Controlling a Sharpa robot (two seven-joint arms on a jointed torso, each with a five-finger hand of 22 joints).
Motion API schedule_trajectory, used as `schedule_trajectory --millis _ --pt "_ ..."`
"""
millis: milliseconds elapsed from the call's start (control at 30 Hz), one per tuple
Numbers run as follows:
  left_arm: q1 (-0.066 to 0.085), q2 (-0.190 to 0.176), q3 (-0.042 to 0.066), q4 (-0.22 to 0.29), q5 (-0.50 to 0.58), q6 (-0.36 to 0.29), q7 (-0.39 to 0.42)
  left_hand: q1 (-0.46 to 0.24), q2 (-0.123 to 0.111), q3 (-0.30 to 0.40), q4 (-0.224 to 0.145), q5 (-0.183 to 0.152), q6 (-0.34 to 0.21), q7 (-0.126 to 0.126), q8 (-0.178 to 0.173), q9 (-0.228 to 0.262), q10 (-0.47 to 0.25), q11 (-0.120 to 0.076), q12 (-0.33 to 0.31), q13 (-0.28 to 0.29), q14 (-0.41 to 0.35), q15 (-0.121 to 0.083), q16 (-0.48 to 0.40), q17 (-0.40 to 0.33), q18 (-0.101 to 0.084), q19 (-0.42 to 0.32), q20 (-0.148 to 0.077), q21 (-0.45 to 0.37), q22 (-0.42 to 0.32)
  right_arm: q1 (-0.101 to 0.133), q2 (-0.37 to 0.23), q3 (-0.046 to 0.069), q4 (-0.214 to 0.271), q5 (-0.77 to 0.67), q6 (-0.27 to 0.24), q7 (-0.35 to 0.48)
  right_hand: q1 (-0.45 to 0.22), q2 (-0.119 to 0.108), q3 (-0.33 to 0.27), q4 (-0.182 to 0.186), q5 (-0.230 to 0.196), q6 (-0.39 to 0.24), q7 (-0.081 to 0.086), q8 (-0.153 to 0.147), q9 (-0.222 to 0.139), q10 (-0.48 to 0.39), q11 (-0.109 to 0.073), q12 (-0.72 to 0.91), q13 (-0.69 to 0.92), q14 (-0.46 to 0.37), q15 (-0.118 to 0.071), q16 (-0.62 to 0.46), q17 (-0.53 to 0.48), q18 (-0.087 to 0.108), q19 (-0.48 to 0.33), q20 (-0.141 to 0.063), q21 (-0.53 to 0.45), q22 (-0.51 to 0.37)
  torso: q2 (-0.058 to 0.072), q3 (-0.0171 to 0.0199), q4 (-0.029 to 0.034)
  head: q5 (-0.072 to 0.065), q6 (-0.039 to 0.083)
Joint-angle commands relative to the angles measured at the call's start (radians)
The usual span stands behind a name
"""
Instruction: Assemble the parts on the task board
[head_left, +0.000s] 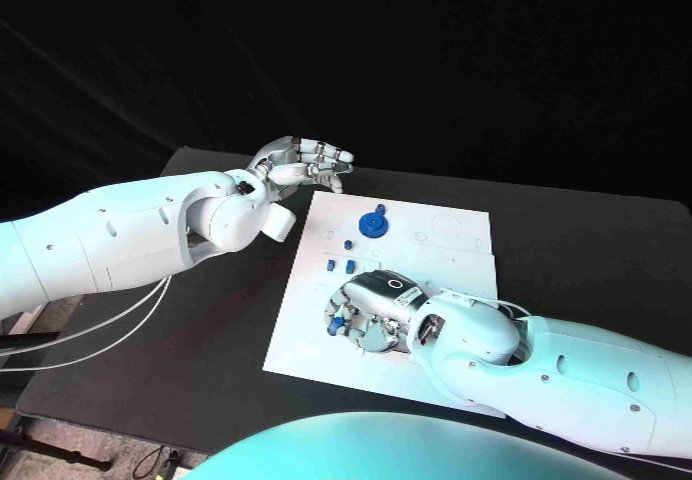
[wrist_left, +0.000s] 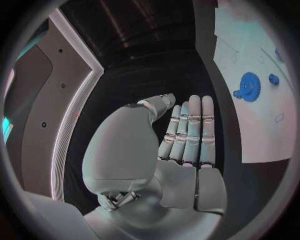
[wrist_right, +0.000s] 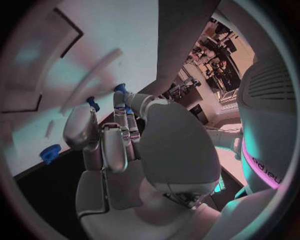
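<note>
Left hand (head_left: 300, 160): over the table (head_left: 216, 330) just off the task board (head_left: 433, 235) far left corner, fingers straight and together, holding nothing. Blue gear (head_left: 374, 222): on the board's far half. Small blue parts (head_left: 339, 265): mid-board, near left edge. Right hand (head_left: 372, 305): above the board's near half, fingers curled around a blue part (head_left: 335, 325); grasp unconfirmed. Step, judged: placing. Next: open the fingers, let go of the part.

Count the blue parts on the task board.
5: a gear at the far edge, a peg near it, two pegs side by side, a piece by the right hand; more may hide under it.
</note>
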Motion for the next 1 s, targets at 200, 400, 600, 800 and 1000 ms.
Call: schedule_trajectory --millis 200,400,600,800,1000 --pt "0.001 0.002 0.001 0.001 -0.003 0.016 0.004 -0.011 0.003 -0.003 0.0 0.002 -0.009 0.016 -0.004 -0.001 -0.008 -0.001 0.001 0.001 -0.002 0.003 -0.003 -0.001 0.012 0.003 0.007 -0.005 -0.001 -0.001 0.017 -0.001 -0.016 -0.035 0.09 -0.049 -0.02 0.008 -0.001 -0.015 0.003 -0.009 0.004 0.037 0.115 -0.006 -0.003 -0.014 -0.001 0.025 -0.005 -0.005 -0.008 -0.009 -0.01 0.0 -0.018 0.105 0.001 -0.0002 0.0009 0.0 -0.003" --pt "0.001 0.002 0.001 0.002 -0.003 0.015 0.004 -0.011 0.003 -0.003 0.0 0.002 -0.009 0.016 -0.004 -0.001 -0.008 -0.001 0.001 0.001 -0.002 0.003 -0.003 -0.001 0.012 0.003 0.007 -0.005 -0.001 -0.003 0.026 -0.002 -0.021 -0.032 0.067 -0.04 -0.05 -0.007 -0.017 -0.028 0.002 -0.043 0.015 0.024 0.113 -0.032 0.007 -0.028 -0.002 0.025 0.004 -0.005 -0.009 -0.009 -0.013 0.006 -0.025 0.105 0.0 0.0004 0.0006 0.0 -0.004" --pt "0.001 0.002 0.001 0.002 -0.003 0.015 0.004 -0.011 0.003 -0.003 0.0 0.002 -0.009 0.016 -0.004 -0.001 -0.008 -0.001 0.001 0.001 -0.002 0.003 -0.003 -0.001 0.012 0.003 0.007 -0.005 -0.001 -0.005 0.025 -0.002 -0.021 -0.023 0.014 -0.032 -0.091 -0.048 -0.056 -0.027 0.002 -0.101 0.022 -0.012 0.096 -0.055 0.016 -0.031 0.0 0.024 0.012 -0.003 -0.008 -0.008 -0.015 0.013 -0.035 0.103 -0.001 -0.0002 -0.0004 0.0 -0.002" --pt "0.001 0.001 0.001 0.002 -0.003 0.015 0.003 -0.011 0.003 -0.003 0.0 0.002 -0.009 0.016 -0.004 -0.001 -0.008 -0.001 0.001 0.001 -0.002 0.003 -0.003 -0.001 0.012 0.003 0.007 -0.005 -0.001 -0.005 0.01 -0.002 -0.012 -0.021 -0.039 -0.04 -0.1 -0.069 -0.075 -0.032 0.003 -0.141 0.022 -0.038 0.084 -0.06 0.014 -0.025 0.004 0.023 0.011 -0.002 -0.009 -0.007 -0.014 0.015 -0.037 0.103 -0.001 -0.0001 -0.0004 -0.001 0.001" --pt "0.001 0.001 0.0 0.001 -0.003 0.016 0.003 -0.011 0.003 -0.003 0.0 0.002 -0.009 0.016 -0.004 -0.001 -0.008 -0.001 0.001 0.001 -0.002 0.003 -0.003 -0.001 0.012 0.003 0.007 -0.005 -0.001 -0.005 -0.023 -0.002 0.019 -0.017 -0.102 -0.039 -0.098 -0.078 -0.084 -0.037 0.004 -0.163 0.023 -0.053 0.076 -0.064 0.012 -0.02 0.007 0.022 0.009 -0.003 -0.013 -0.006 -0.013 0.014 -0.041 0.103 -0.002 -0.0001 -0.001 -0.003 0.004"
